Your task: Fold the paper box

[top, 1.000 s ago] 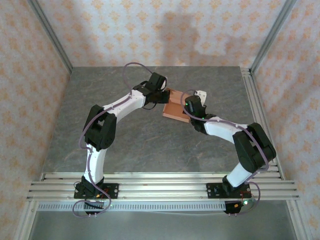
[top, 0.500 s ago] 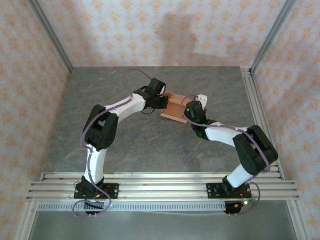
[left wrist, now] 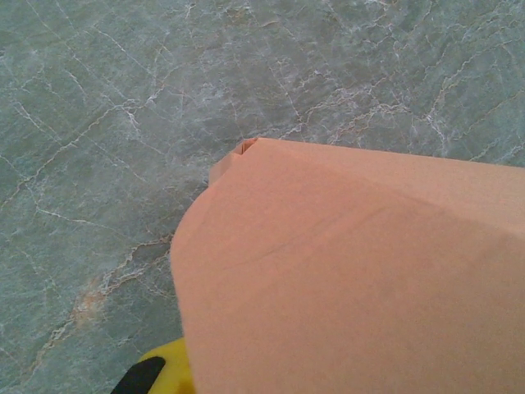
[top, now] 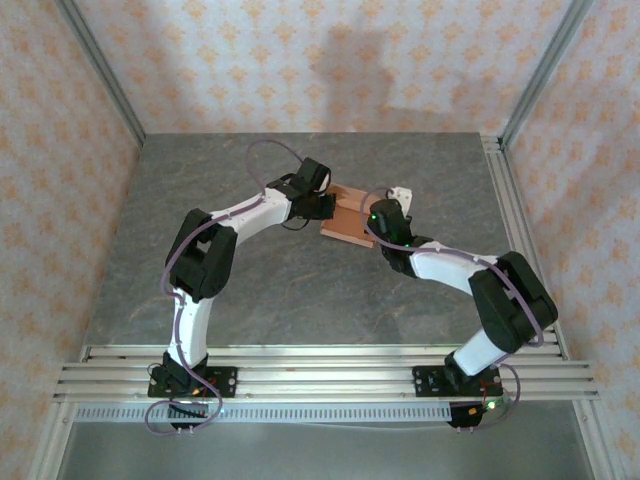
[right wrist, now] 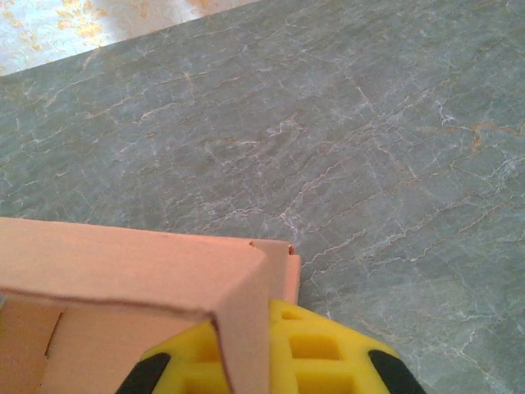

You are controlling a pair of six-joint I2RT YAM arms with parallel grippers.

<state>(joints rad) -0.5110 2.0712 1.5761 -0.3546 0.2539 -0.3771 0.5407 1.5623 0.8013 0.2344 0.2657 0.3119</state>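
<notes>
The paper box point(top: 343, 216) is salmon-orange card, held between both grippers near the table's middle. My left gripper point(top: 325, 205) is at its left edge. In the left wrist view a broad card panel point(left wrist: 353, 279) covers the jaws, and one yellow finger point(left wrist: 160, 373) shows under its edge. My right gripper point(top: 379, 216) is at the box's right end. In the right wrist view it point(right wrist: 262, 349) is shut on an upright card wall point(right wrist: 246, 328) at a corner of the paper box point(right wrist: 123, 263), with yellow pads on either side of the wall.
The grey marbled tabletop point(top: 250, 290) runs all round the box. Aluminium rails point(top: 320, 375) cross the near edge, and another rail point(top: 515, 230) lines the right side. Patterned walls point(top: 60, 200) close in the left, back and right.
Seen from above, the box has shifted slightly left from a second ago. Both wrists have shifted slightly with it and still hold it.
</notes>
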